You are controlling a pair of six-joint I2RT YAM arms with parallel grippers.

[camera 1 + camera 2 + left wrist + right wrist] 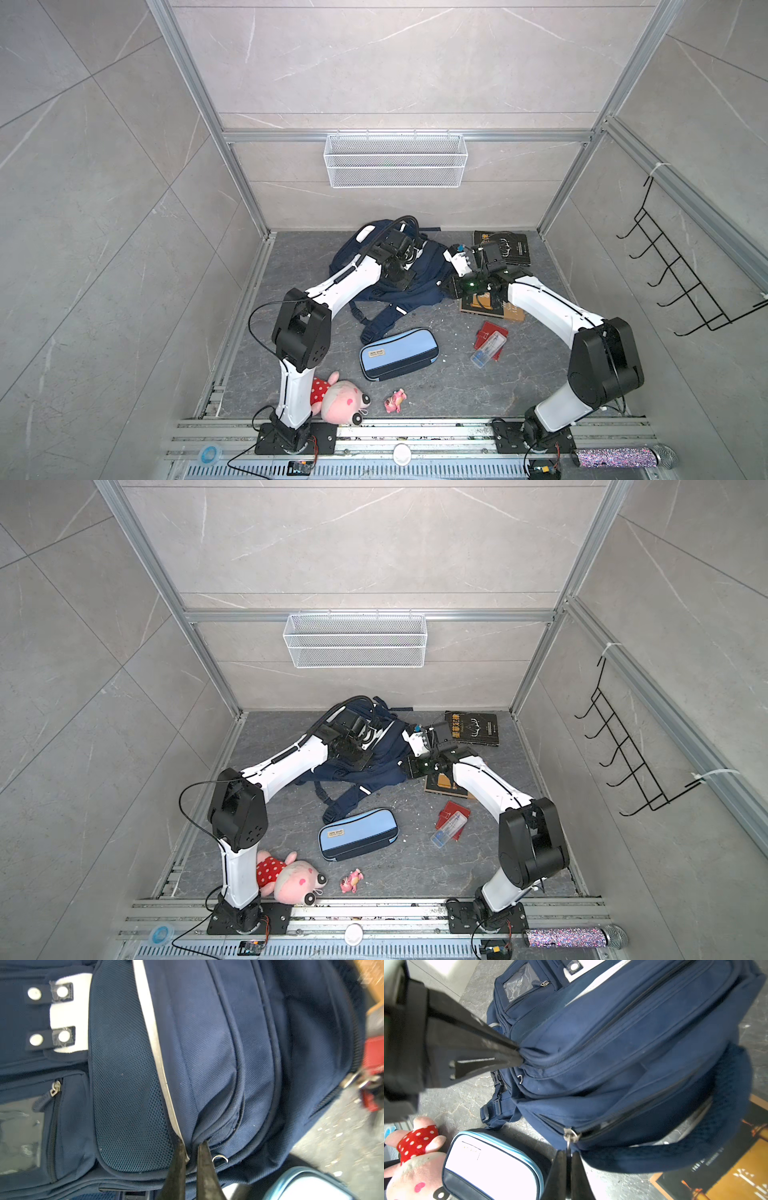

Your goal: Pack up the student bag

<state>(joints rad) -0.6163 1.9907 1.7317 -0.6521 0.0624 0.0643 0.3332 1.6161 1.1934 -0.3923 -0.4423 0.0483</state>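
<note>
The student bag is a navy backpack lying at the back of the floor between both arms. In the left wrist view my left gripper is shut on a fold of the student bag's fabric beside a white stripe and a zip. The right wrist view shows those same left fingers pinching the bag's upper edge. My right gripper is shut on the metal zip pull of the bag's main compartment, at the bag's lower edge.
A light-blue pencil case lies in front of the bag. A pink plush pig and a small pink toy are near the front rail. A red case and two books lie at the right. A wire basket hangs on the back wall.
</note>
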